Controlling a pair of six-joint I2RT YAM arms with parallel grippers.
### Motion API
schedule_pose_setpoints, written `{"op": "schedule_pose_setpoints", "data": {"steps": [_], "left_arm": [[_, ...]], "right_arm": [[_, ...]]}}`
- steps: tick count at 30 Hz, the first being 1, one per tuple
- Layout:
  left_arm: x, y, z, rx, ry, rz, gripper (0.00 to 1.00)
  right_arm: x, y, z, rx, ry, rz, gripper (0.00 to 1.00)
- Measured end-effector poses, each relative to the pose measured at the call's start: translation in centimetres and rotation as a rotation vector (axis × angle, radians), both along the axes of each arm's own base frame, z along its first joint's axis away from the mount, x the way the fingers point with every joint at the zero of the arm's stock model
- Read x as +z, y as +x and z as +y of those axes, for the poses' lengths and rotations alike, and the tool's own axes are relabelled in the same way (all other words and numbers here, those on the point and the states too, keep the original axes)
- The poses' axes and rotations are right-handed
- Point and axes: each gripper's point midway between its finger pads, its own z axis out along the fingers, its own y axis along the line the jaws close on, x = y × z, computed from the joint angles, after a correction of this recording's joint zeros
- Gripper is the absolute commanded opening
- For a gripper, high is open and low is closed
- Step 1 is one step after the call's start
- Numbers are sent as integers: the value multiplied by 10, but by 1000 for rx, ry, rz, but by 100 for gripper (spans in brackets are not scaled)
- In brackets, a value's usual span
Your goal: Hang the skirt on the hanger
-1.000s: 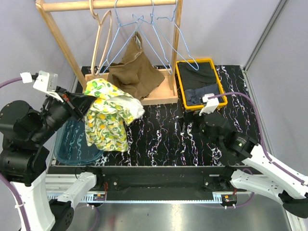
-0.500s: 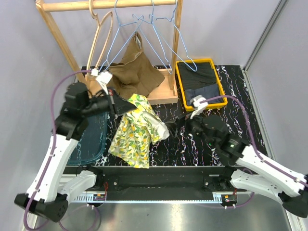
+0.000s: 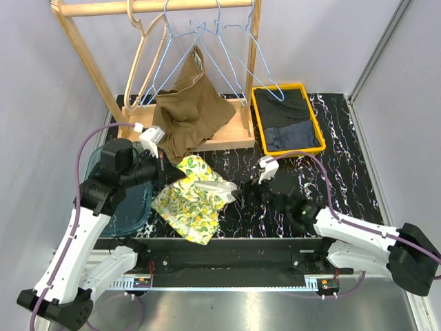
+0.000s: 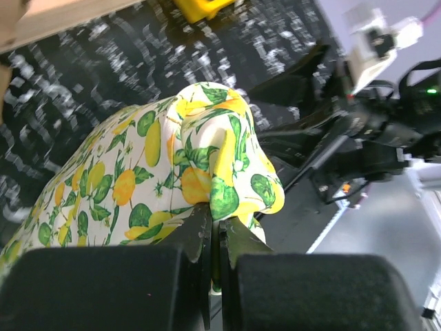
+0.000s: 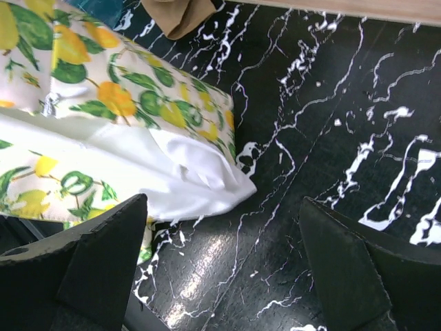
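The black, white-veined marble-look table [image 3: 344,158] carries a light wooden clothes rack [image 3: 103,8] at its far side, with thin blue wire hangers [image 3: 200,29] hooked on the rail. A brown cloth garment [image 3: 193,110] droops from one of them onto the rack's base. To the right sits a yellow plastic tray [image 3: 279,87] of dark folded clothes.

The white skirt with a lemon print [image 3: 193,200] hangs from the left gripper above the near-left tabletop, off any hanger. One fold is pinched in the left gripper [image 4: 215,234], whose fingers are closed tight on it. The right gripper [image 5: 220,262] is spread wide and holds nothing – it hangs over bare table just beside the skirt's white lining.
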Motion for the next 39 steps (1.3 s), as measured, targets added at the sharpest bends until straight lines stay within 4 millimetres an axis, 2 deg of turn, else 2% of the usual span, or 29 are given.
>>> {"op": "schedule_pose_setpoints", "data": {"steps": [3,10,15,17,21,27,30,34,39], "left_arm": [[-12,-4,11,52,48,21,0],[-18,-8,22,90,89,32,0],[-20,-11,23,91,96,43,0],[-21,-13,24,91,97,46,0],[-18,-18,25,91,92,34,0],[-26,-23,27,89,93,40,0],[-30,-25,27,86,96,51,0],[-31,-27,26,77,93,59,0],[-31,-29,24,62,84,62,0]], "right_arm": [[-11,-2,-3,-22,33,9,96],[-33,-4,-4,-48,74,57,93],[-73,2,5,-58,-16,136,88],[-82,8,14,-57,-39,155,86],[-78,20,42,-14,-9,156,87],[-52,30,76,62,82,115,90],[-45,35,89,92,104,95,91],[-53,44,101,95,96,96,91],[-85,53,109,80,47,130,91]]}}
